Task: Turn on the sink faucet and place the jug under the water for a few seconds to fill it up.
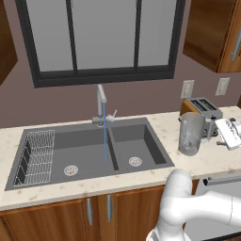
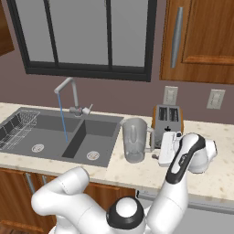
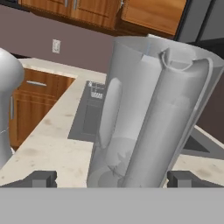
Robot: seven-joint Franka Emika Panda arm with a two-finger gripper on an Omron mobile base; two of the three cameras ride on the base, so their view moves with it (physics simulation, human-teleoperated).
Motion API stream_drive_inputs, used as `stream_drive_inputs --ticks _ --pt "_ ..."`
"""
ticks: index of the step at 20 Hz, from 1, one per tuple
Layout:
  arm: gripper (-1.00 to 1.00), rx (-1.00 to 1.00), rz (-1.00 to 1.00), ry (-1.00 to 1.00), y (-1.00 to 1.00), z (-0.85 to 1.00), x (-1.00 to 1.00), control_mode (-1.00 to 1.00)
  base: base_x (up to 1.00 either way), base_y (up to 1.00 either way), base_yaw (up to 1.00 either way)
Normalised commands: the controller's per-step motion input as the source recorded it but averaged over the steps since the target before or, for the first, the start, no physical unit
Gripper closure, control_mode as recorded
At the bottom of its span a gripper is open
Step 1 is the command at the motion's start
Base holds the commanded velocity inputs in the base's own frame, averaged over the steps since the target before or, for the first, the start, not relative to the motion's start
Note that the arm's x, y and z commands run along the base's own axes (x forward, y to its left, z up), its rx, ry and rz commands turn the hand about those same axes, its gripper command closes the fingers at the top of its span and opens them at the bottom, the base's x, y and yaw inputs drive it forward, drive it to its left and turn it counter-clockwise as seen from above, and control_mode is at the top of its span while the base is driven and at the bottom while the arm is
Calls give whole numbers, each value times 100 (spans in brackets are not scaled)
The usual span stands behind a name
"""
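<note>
**Left base view: jug waiting on counter, tap running**

Left base view is showing water (image 1: 104, 136) falling from the faucet (image 1: 101, 104) into the sink (image 1: 141, 134), close to the divider between its basins. The jug (image 1: 190, 133) is standing upright on the counter (image 1: 207, 157) at the sink's 3 o'clock, with a toaster (image 1: 203, 110) crowding in just behind it at 1 o'clock. The gripper (image 3: 111, 178) is sitting at the jug's handle side, fingers (image 3: 41, 178) spread wide on either side of it without closing. A wire rack (image 1: 36, 157) is lying in the far basin.

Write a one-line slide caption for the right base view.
Water runs into the sink; open gripper approaches the jug on the counter.
</note>
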Motion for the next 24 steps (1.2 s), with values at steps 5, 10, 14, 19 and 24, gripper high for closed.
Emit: stream_drive_inputs --ticks 5,10,14,19,24 --pt "-100 0 0 0 0 0 0 -100 0 0 0" --pt "-100 0 0 0 0 0 0 -100 0 0 0" --pt "-100 0 0 2 0 0 0 -100 0 0 0" --pt "-100 0 3 0 -9 0 9 -100 0 0 0" --pt "-100 0 2 1 -14 0 13 -100 0 0 0"
